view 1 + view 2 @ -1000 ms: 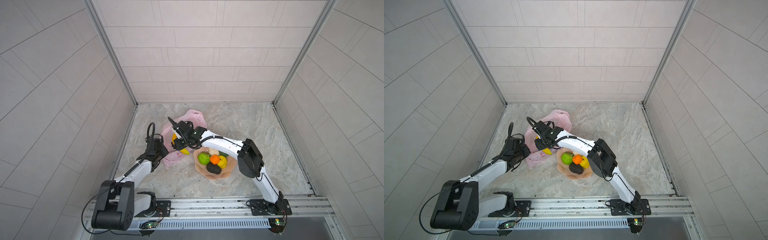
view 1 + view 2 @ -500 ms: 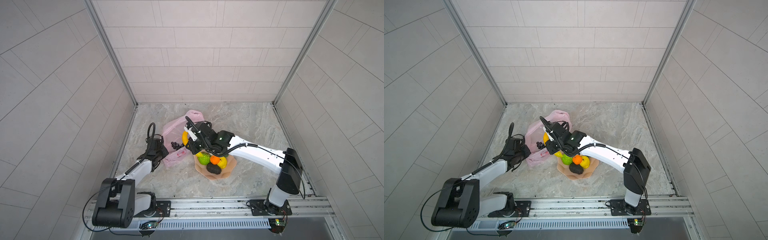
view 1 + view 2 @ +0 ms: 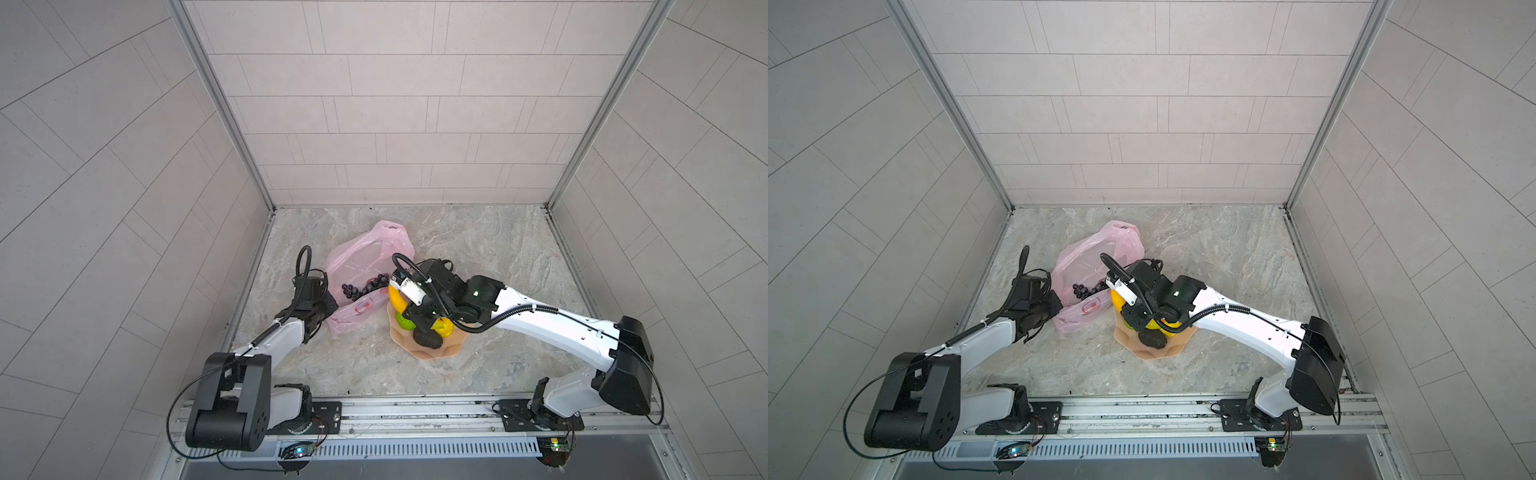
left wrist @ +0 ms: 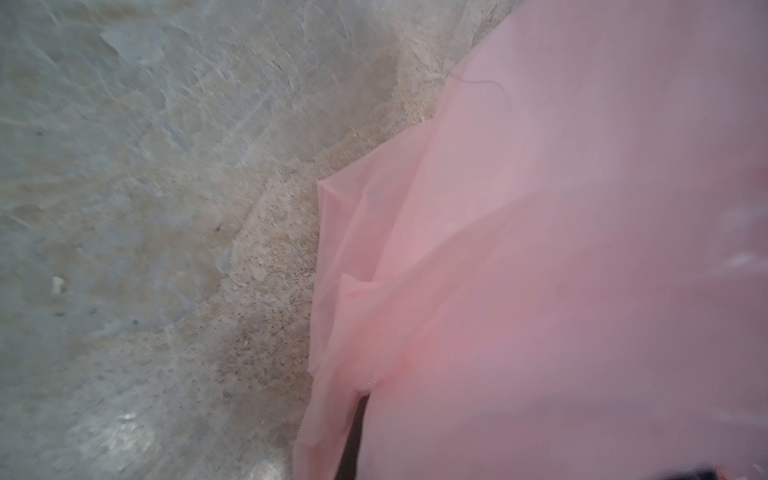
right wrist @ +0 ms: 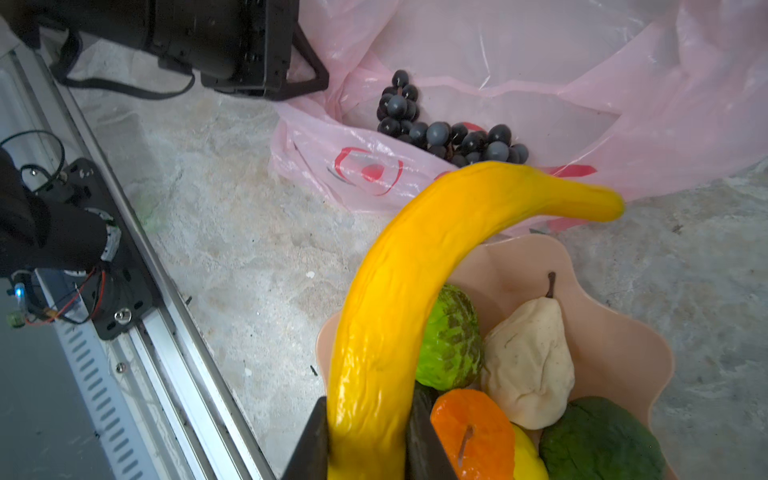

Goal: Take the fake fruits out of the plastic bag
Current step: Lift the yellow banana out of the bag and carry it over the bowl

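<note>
Right tool (image 5: 368, 440), wrist view: the jaws are closed a little way apart on the thick end of the yellow banana (image 5: 419, 266). One dark finger (image 5: 309, 440) lies on each flank. The banana arcs up over the rim of the peach scalloped bowl (image 5: 648, 345), and its thin end points toward the plastic bag (image 5: 540, 83). In both top views the banana (image 3: 397, 301) (image 3: 1117, 300) is held outside the bag, over the bowl's rim on the bag side.

Bowl contents: a bumpy green fruit (image 5: 451, 336), a cream pear (image 5: 528, 365) with a dark stem, an orange (image 5: 473, 432), a yellow lemon-like fruit (image 5: 528, 461) and a dark avocado (image 5: 598, 440), all packed touching one another.

Bag contents: only the dark grape bunch (image 5: 453, 133) is visible, lying just inside the open mouth on the lower film. In a top view the bunch (image 3: 365, 287) shows in the same place.

Left tool (image 3: 320, 316) (image 5: 307, 79): fully closed at the bag's rim on the side away from the bowl, with pink film (image 4: 540, 249) gathered into it and filling the right half of its wrist view.

Markings: the bag's outer face carries a red emblem (image 5: 370, 170), a ring around a red dot. No writing on it can be read.

Bag and bowl both rest on the marbled grey desk (image 3: 498, 257), just beside each other.
</note>
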### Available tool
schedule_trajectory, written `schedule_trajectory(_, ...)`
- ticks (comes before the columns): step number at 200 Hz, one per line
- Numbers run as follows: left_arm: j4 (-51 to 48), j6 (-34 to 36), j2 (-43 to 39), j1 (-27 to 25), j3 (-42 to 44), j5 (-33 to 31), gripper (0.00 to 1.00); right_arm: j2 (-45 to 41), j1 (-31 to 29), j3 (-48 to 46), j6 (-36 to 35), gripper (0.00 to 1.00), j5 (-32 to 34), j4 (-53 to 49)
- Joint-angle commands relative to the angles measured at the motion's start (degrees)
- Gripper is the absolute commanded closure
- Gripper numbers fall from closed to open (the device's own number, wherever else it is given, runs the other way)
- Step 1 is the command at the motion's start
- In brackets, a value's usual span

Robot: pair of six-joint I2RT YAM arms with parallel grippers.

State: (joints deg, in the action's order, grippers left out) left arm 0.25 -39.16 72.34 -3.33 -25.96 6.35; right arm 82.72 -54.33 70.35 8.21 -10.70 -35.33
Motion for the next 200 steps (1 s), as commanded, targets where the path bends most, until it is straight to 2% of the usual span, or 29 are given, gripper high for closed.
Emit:
schedule_trajectory(1, 0.4, 0.5, 0.3, 0.3, -0.9, 0.1, 0.99, -3.0, -0.1, -3.3, -6.4, 0.81, -4.9, -0.2)
schedule_trajectory(63, 0.3, 0.4, 0.2, 0.3, -0.8, 0.0, 0.99, -3.6, -0.4, -11.1, -7.6, 0.82, -10.4, 4.7)
schedule_trajectory(200, 0.6, 0.5, 0.2, 0.3, -0.8, 0.2, 0.99, 0.6, -0.6, -14.0, -7.0, 0.81, -7.9, 11.9)
